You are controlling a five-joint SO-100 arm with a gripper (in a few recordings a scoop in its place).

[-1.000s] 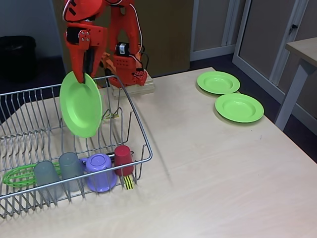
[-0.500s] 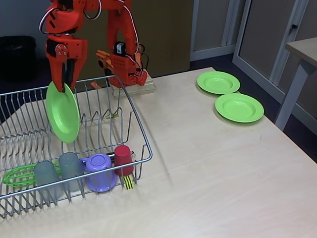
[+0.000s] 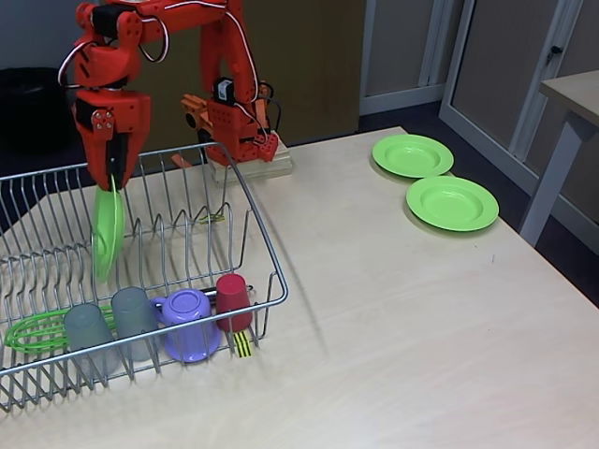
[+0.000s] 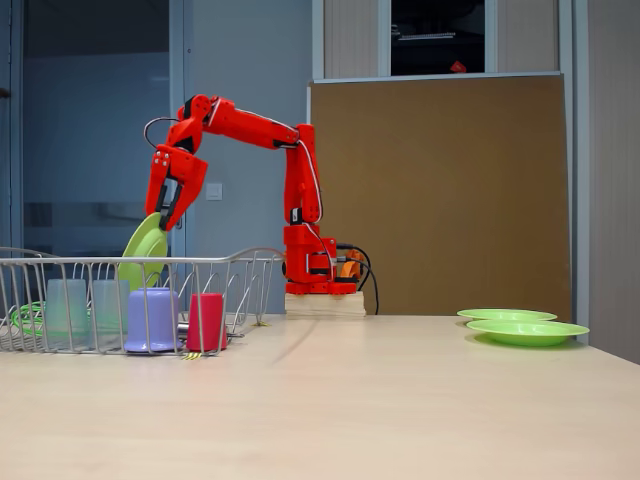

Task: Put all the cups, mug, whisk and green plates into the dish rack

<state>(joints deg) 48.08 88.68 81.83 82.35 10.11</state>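
- Gripper (image 3: 110, 178) clamped on top rim of green plate (image 3: 108, 232), held edge-on over dish rack (image 3: 253, 234), lower edge down among upright dividers.
- Advice: lower straight, keep plate vertical, seat rim between two wires before releasing.
- Two other plates (image 3: 413, 154) (image 3: 452, 202) on table (image 3: 402, 309), well apart from rack.
- Cups, mug (image 3: 187, 323), whisk (image 3: 33, 332) in rack front.

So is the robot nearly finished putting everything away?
Getting there. The two grey cups, red cup, purple mug and whisk already sit in the dish rack. The gripper holds one green plate over the rack. Two plates wait on the table.
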